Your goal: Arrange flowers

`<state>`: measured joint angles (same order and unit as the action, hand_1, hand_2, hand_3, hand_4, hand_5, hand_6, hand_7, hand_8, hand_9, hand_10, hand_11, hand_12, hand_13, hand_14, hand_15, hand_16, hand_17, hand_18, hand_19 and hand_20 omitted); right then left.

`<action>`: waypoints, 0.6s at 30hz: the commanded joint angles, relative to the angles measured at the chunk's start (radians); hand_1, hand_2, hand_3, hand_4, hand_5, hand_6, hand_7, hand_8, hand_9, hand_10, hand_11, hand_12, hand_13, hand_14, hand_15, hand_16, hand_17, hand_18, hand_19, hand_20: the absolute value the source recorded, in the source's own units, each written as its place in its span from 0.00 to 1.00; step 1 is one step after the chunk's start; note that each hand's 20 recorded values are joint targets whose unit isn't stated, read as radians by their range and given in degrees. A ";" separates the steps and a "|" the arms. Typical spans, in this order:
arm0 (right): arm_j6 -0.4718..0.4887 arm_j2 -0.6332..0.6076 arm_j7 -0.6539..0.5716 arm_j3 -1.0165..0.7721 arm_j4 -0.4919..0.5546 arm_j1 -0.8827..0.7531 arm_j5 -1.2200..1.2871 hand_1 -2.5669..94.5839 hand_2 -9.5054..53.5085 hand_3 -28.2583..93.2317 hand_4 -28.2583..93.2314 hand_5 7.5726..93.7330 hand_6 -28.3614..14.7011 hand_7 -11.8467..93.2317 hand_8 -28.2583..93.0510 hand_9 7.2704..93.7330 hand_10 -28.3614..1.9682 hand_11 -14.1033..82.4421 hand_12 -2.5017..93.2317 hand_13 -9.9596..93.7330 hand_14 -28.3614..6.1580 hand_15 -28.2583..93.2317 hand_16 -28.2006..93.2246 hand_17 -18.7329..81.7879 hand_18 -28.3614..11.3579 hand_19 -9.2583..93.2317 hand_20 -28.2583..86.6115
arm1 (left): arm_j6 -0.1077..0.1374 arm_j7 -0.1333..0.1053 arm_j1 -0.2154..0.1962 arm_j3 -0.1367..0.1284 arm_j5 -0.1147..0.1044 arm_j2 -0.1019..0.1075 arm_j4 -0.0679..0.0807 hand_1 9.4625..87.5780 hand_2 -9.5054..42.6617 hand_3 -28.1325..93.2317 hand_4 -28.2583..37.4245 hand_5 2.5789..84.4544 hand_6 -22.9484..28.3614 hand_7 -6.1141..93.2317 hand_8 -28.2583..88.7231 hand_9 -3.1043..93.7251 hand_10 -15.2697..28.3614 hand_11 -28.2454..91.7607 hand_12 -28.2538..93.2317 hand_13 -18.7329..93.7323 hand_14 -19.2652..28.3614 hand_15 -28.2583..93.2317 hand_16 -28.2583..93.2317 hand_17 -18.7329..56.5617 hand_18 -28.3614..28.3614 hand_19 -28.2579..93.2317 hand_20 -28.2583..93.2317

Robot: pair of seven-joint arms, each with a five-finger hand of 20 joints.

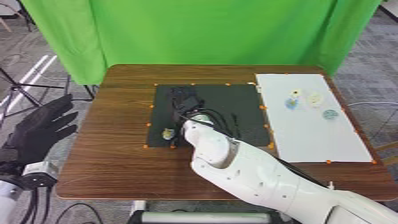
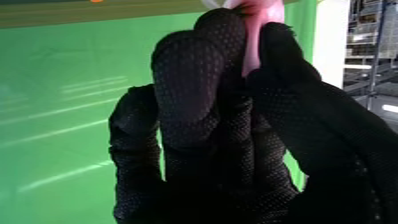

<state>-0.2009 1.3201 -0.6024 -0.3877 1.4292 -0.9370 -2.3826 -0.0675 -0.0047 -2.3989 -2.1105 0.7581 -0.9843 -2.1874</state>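
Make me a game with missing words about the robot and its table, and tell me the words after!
The thin thing pinched by the right robot hand is coloured ____.
The left robot hand is off the table, past its ____ side.
The mat under the right robot hand is coloured ____.
The curtain behind the table is coloured ____.

Missing words: pink; left; black; green.

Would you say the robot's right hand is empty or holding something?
Holding something: the right hand pinches a pink item between thumb and fingers.
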 commanded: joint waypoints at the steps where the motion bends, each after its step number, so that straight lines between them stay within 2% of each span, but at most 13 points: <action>1: 0.084 0.016 0.001 -0.026 0.004 -0.004 0.008 0.55 0.00 0.88 0.00 0.74 0.67 0.46 0.21 0.90 0.76 0.24 0.48 0.88 0.90 0.52 0.63 0.49 0.25 0.84 0.69 | -0.010 0.016 0.012 0.007 -0.004 0.012 0.006 0.17 0.06 0.80 0.00 0.26 0.48 0.25 0.16 0.22 0.56 0.32 0.40 0.29 0.65 0.34 0.30 0.09 0.83 0.52 0.32; 7: 0.154 0.011 0.006 -0.031 0.018 -0.018 0.014 0.53 0.00 0.87 0.00 0.70 0.65 0.39 0.19 0.84 0.73 0.22 0.44 0.85 0.92 0.49 0.64 0.47 0.26 0.82 0.68 | -0.014 0.019 0.015 0.008 -0.006 0.013 0.009 0.17 0.06 0.80 0.00 0.26 0.48 0.25 0.16 0.22 0.56 0.32 0.40 0.29 0.65 0.34 0.30 0.09 0.83 0.52 0.32; 18: 0.181 0.015 0.007 -0.061 0.008 -0.020 -0.013 0.49 0.00 0.88 0.00 0.66 0.66 0.36 0.17 0.76 0.66 0.32 0.34 0.82 0.90 0.50 0.62 0.45 0.27 0.81 0.68 | -0.017 0.025 0.019 0.011 -0.007 0.018 0.011 0.17 0.07 0.80 0.00 0.26 0.48 0.25 0.16 0.22 0.56 0.32 0.40 0.29 0.65 0.34 0.30 0.09 0.83 0.52 0.32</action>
<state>-0.0237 1.3304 -0.5933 -0.4311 1.4340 -0.9614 -2.3679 -0.0718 0.0067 -2.3795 -2.1001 0.7568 -0.9708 -2.1790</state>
